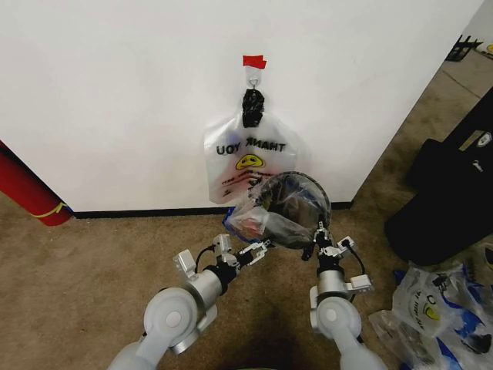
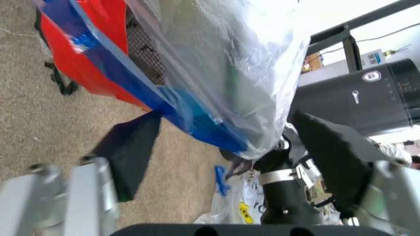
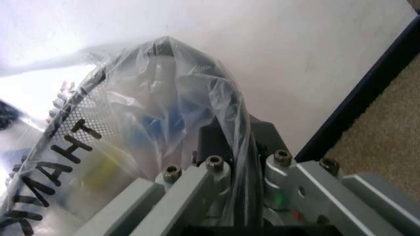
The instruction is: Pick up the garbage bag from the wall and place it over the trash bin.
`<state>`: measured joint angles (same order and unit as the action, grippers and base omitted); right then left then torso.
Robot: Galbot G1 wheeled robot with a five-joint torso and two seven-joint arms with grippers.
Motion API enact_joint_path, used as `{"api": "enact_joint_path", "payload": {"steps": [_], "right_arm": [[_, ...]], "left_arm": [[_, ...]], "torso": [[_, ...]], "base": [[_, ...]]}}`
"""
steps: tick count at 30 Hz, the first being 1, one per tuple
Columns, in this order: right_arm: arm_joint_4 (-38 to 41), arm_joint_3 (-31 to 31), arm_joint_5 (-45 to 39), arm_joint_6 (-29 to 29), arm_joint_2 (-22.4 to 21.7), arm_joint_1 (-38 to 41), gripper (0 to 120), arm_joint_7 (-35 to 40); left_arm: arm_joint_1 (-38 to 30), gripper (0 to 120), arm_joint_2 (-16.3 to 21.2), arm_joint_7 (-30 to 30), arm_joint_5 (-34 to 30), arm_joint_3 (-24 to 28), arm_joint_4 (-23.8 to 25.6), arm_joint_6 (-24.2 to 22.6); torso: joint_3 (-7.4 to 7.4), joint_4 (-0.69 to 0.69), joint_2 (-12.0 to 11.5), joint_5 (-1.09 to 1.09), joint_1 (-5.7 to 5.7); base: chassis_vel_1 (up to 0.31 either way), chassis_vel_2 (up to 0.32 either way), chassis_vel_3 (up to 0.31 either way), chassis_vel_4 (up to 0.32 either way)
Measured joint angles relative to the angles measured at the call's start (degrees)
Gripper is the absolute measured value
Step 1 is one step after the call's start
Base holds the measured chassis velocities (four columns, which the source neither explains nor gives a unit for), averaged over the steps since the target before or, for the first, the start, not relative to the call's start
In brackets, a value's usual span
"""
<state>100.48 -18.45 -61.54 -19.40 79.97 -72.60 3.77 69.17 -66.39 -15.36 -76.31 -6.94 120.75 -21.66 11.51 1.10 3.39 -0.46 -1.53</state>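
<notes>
Both grippers work the rim: right gripper (image 1: 323,240) pinches the garbage bag (image 1: 271,222) over the trash bin (image 1: 296,185), left gripper (image 1: 258,250) spread open beside it, bag mostly draped, rim unfinished.

The garbage bag (image 1: 266,220) is thin, glossy, crinkled translucent plastic film, stretched over the trash bin (image 1: 296,196), whose wall is matt black wire mesh above a smooth red base. At the film's near edge, the left gripper (image 1: 258,249) and right gripper (image 1: 320,240) show brushed silvery metal with matt black pads. Behind the bin, the wall (image 1: 115,92) looks flat, smooth and matt, with a small shiny metal hook (image 1: 253,78) carrying another glossy plastic bag (image 1: 248,158). The carpet (image 1: 92,270) beneath is rough, short-piled cloth.
</notes>
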Motion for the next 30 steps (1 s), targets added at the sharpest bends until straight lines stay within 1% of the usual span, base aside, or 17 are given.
{"api": "enact_joint_path", "payload": {"steps": [1, 2, 3, 4, 5, 7, 10, 11, 17, 18, 19, 21, 30], "right_arm": [[-0.12, 0.01, 0.05, 0.0, 0.01, 0.06, 1, 0.0], [-0.16, 0.01, 0.06, 0.0, 0.01, 0.09, 1, -0.01], [-0.2, -0.03, 0.07, 0.0, 0.03, 0.11, 1, -0.02], [-0.2, -0.03, 0.07, 0.0, 0.03, 0.11, 1, -0.02], [-0.22, -0.09, 0.1, -0.02, 0.07, 0.11, 1, -0.03], [-0.3, -0.15, 0.24, -0.04, 0.11, 0.09, 1, -0.04], [-0.45, -0.24, 0.43, -0.1, 0.16, 0.09, 1, -0.04], [-0.45, -0.24, 0.43, -0.1, 0.16, 0.09, 1, -0.04], [-0.46, -0.25, 0.6, -0.36, 0.49, 0.17, 1, 0.81], [-0.46, -0.23, 0.61, -0.39, 0.57, 0.22, 1, 1.07], [-0.46, -0.23, 0.61, -0.39, 0.57, 0.22, 1, 1.07], [-0.46, -0.18, 0.65, -0.41, 0.65, 0.24, 1, 1.41], [-0.42, -0.13, 0.81, -0.45, 0.61, 0.18, 1, 1.9]], "left_arm": [[-0.02, 71, 0.09, 0.44, 0.11, 0.12, -0.26, 0.17], [-0.01, 68, 0.17, 0.84, 0.23, 0.22, -0.38, 0.21], [0.01, 62, 0.2, 1.56, 0.57, 0.41, -0.57, 0.24], [0.01, 62, 0.2, 1.56, 0.57, 0.41, -0.57, 0.24], [0.02, 58, 0.16, 2.39, 0.96, 0.59, -0.84, 0.34], [0.15, 48, 0.12, 3.63, 1.46, 0.83, -1.02, 0.53], [0.35, 38, 0.14, 5.19, 2.11, 1.07, -1.1, 0.67], [0.35, 38, 0.14, 5.19, 2.11, 1.07, -1.1, 0.67], [0.87, 12, 0.26, 8.31, 3.63, 1.53, -1.65, 1.02], [0.96, 8, 0.27, 8.91, 3.98, 1.64, -1.91, 1.21], [0.96, 8, 0.27, 8.91, 3.98, 1.64, -1.91, 1.21], [1.05, 0, 0.27, 9.8, 4.48, 1.76, -2.31, 1.49], [1.27, 0, 0.3, 11.76, 6.06, 1.99, -2.98, 2.29]], "torso": [[0.0, 0.0, 0.0, 0.0, 0.0], [0.0, 0.0, 0.0, 0.0, 0.0], [0.0, 0.0, 0.0, 0.0, 0.0], [0.0, 0.0, 0.0, 0.0, 0.0], [0.0, 0.0, 0.0, 0.0, 0.0], [0.0, 0.0, 0.0, 0.0, 0.0], [0.0, 0.0, 0.0, 0.0, 0.0], [0.0, 0.0, 0.0, 0.0, 0.0], [0.0, 0.0, 0.0, 0.0, 0.0], [0.0, 0.0, 0.0, 0.0, 0.0], [0.0, 0.0, 0.0, 0.0, 0.0], [0.0, 0.0, 0.0, 0.0, 0.0], [0.0, 0.0, 0.0, 0.0, 0.0]], "base": [[0.0, 0.0, 0.0, 0.0], [0.0, 0.0, 0.0, 0.0], [0.0, 0.0, 0.0, 0.0], [0.0, 0.0, 0.0, 0.0], [0.0, 0.0, 0.0, 0.0], [0.0, 0.0, 0.0, 0.0], [0.0, 0.0, 0.0, 0.0], [0.0, 0.0, 0.0, 0.0], [0.0, 0.0, 0.0, 0.0], [0.0, 0.0, 0.0, 0.0], [0.0, 0.0, 0.0, 0.0], [0.0, 0.0, 0.0, 0.0], [0.0, 0.0, 0.0, 0.0]]}}
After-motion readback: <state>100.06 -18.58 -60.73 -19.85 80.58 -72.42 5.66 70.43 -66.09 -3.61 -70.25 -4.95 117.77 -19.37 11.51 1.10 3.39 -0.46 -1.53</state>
